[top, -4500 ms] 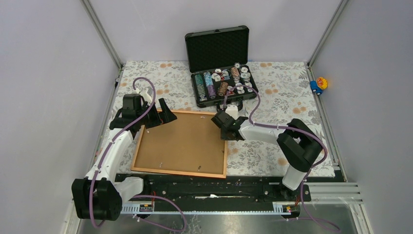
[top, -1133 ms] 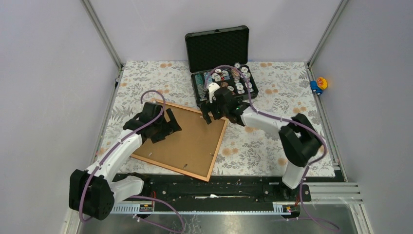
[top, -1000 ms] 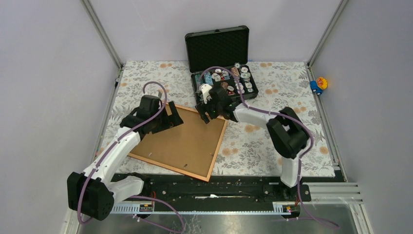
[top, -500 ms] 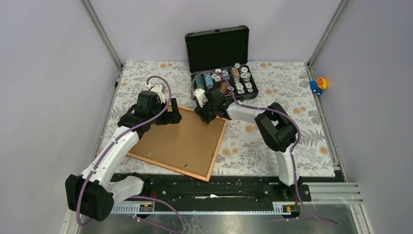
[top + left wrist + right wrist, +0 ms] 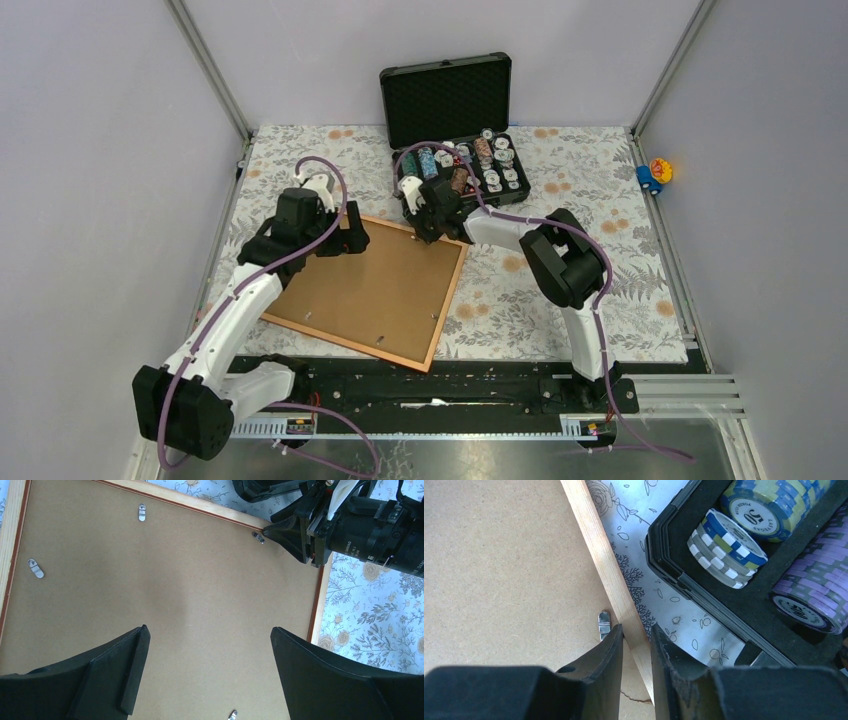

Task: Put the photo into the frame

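The frame [image 5: 447, 300] lies face down on the floral cloth, turned at an angle, with its brown backing board [image 5: 365, 285] facing up. My right gripper [image 5: 428, 232] is at the frame's far corner. In the right wrist view its two fingers straddle the light wooden rail [image 5: 594, 545], and the gripper [image 5: 636, 630] is shut on that rail beside a metal clip [image 5: 603, 621]. My left gripper [image 5: 210, 630] hangs wide open above the backing board with nothing between its fingers. From the top it [image 5: 350, 232] is over the frame's far left part. The photo is out of view.
An open black case of chips [image 5: 460, 170] stands just behind the frame's far corner, close to my right gripper. Several metal clips [image 5: 142, 512] sit along the backing board's edges. A small toy [image 5: 655, 173] lies outside the right rail.
My right gripper slid left along the far rail to the corner and its jaws now straddle the wood. The left gripper stayed nearly in place, still open.
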`<control>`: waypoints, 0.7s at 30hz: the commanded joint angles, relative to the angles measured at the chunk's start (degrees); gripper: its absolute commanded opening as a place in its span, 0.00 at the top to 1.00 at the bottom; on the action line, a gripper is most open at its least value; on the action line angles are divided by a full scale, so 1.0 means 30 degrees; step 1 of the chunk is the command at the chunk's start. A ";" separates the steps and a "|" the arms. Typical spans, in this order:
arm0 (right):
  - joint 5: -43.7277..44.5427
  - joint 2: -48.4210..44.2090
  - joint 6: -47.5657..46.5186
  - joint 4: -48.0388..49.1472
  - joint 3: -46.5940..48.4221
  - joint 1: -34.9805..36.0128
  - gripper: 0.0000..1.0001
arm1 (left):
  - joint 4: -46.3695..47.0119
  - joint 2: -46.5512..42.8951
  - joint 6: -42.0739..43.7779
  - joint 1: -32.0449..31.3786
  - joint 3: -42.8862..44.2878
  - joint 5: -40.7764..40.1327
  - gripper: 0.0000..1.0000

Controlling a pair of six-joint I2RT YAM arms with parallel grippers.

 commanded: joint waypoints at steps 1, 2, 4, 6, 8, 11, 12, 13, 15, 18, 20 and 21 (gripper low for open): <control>0.0865 0.0671 0.1386 0.0450 -0.0081 0.0017 0.72 | 0.1058 -0.0517 0.0101 0.0244 -0.0077 0.0366 0.01; 0.1004 0.0609 0.1680 0.0607 -0.0222 0.0042 0.72 | 0.1090 -0.0519 0.0105 0.0261 -0.0088 0.0405 0.01; 0.1560 0.0549 0.2423 0.0745 -0.0369 0.0025 0.74 | 0.1103 -0.0523 0.0085 0.0338 -0.0137 0.0519 0.01; 0.1565 0.0321 0.2850 0.0749 -0.0544 0.0026 0.69 | 0.1142 -0.0530 0.0051 0.0408 -0.0168 0.0601 0.01; 0.1464 -0.0160 0.3200 0.0786 -0.0822 0.0035 0.54 | 0.1170 -0.0519 0.0044 0.0468 -0.0205 0.0675 0.01; 0.1320 -0.0667 0.4897 -0.1892 0.0421 0.0001 0.41 | 0.1222 -0.0471 0.0043 0.0599 -0.0255 0.0837 0.01; 0.1441 -0.0792 0.5499 -0.2850 0.1002 -0.0004 0.38 | 0.1224 -0.0447 0.0028 0.0616 -0.0275 0.0914 0.01; 0.1537 -0.0988 0.6119 -0.3325 0.1204 0.0006 0.35 | 0.1233 -0.0411 0.0015 0.0644 -0.0285 0.1036 0.01; 0.2157 -0.1551 0.6609 -0.3515 0.0863 -0.0007 0.27 | 0.1314 -0.0375 -0.0009 0.0821 -0.0301 0.1323 0.01; 0.2454 -0.1600 0.6657 -0.3399 0.0584 -0.0018 0.22 | 0.1384 -0.0445 -0.0038 0.0994 -0.0313 0.1579 0.01; 0.1905 -0.1483 0.6459 -0.3292 0.0630 -0.0030 0.22 | 0.1394 -0.0466 -0.0045 0.1032 -0.0358 0.1640 0.01; 0.1496 -0.1462 0.6306 -0.2959 0.0563 -0.0026 0.21 | 0.1407 -0.0447 -0.0042 0.1051 -0.0412 0.1659 0.01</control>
